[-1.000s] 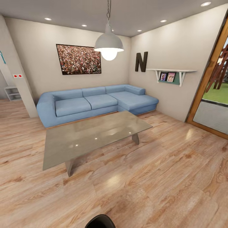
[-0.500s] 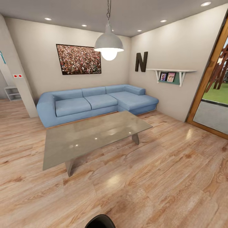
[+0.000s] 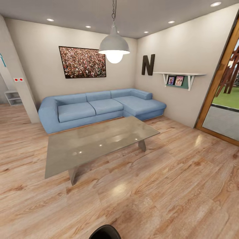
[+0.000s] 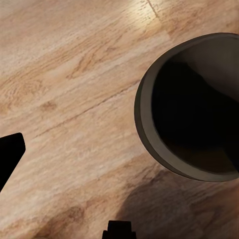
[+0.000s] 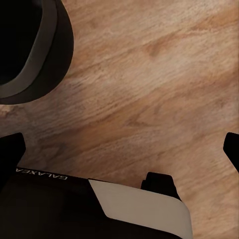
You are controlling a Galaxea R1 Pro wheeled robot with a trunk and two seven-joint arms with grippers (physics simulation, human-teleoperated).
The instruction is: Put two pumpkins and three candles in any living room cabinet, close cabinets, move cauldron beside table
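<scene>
1. The cauldron [image 4: 191, 107], a dark round pot with a grey rim and a black open mouth, stands upright on the wooden floor [image 4: 74, 74]; the right wrist view catches its rim and side [image 5: 47, 55]
2. Left jaws: one black fingertip [image 4: 9, 155] shows above bare floor beside the cauldron and apart from it; I cannot tell whether these jaws are open or closed
3. Right jaws: spread wide, with two black fingertips [image 5: 10, 149] at opposite edges and floor planks between them, gripping nothing
4. In the head view a dark rounded shape [image 3: 105, 232] sits at the lower edge; I cannot tell if it is the cauldron
5. Bare floor lies between that shape and the glass-topped bench [image 3: 96, 142], well apart from it
6. Behind the bench a blue corner sofa [image 3: 99, 108] runs along both walls
7. A white pendant lamp [image 3: 114, 46] hangs above the bench
8. A framed picture [image 3: 82, 62], a dark letter N [image 3: 148, 64] and a white wall shelf [image 3: 179, 74] with photos hang on the walls
</scene>
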